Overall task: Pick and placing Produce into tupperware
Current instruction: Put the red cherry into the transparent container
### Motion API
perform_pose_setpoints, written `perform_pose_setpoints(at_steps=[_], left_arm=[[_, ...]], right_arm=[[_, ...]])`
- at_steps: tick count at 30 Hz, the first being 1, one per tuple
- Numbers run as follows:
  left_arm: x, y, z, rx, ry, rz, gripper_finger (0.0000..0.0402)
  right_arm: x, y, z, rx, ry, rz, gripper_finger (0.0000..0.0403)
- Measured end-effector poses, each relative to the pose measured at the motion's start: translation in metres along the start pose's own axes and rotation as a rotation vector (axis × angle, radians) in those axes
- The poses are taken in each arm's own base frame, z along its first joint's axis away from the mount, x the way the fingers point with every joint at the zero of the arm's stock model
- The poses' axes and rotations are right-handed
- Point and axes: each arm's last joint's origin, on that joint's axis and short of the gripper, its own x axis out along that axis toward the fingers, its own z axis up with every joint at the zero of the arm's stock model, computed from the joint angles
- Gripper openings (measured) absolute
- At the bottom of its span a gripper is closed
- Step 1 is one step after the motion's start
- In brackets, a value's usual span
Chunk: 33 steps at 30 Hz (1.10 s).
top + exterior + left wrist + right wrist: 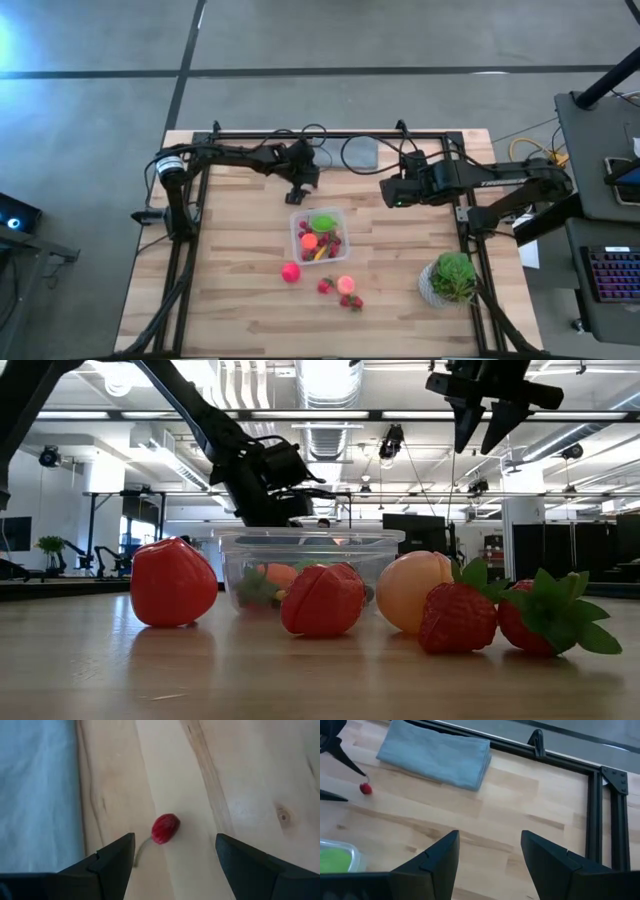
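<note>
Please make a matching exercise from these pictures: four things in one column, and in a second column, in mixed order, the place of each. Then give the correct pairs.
Things:
1. small red berry with a stem
2. green ball
3. potted plant
4. folded grey cloth

Places:
A. inside the clear tupperware
B. on the wood between the fingers of the open left gripper
C. near the table's right edge, in front of the right arm
D. at the back of the table, between the two arms

Pairs: 1-B, 2-A, 3-C, 4-D
</note>
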Motion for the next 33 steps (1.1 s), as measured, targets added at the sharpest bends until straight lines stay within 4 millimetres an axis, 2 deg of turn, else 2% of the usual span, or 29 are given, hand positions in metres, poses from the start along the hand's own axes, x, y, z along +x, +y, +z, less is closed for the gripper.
perform_pose_setpoints(at_steps=[6,17,24,30,33], left_arm=[[-0.001,0.005,0.001,-0.004,-0.024,0.019,0.0252],[0.0,0.006,0.0,-0.008,-0.034,0.004,0.0181],[0.001,0.007,0.001,-0.006,-0.062,0.016,0.0175],[0.016,0.007,-0.002,-0.012,-0.052,-0.002,0.0175],[0.017,0.007,-0.002,-0.036,-0.047,-0.005,0.0175]], right_arm=[[0.0,0.0,0.0,-0.004,-0.001,0.001,0.0206],[0.0,0.0,0.0,-0.017,-0.008,-0.003,0.0206],[0.0,0.0,0.0,-0.015,-0.009,-0.002,0.0206],[0.0,0.0,0.0,-0.007,-0.009,-0.001,0.0206],[0.0,0.001,0.0,-0.006,-0.004,0.001,0.0206]])
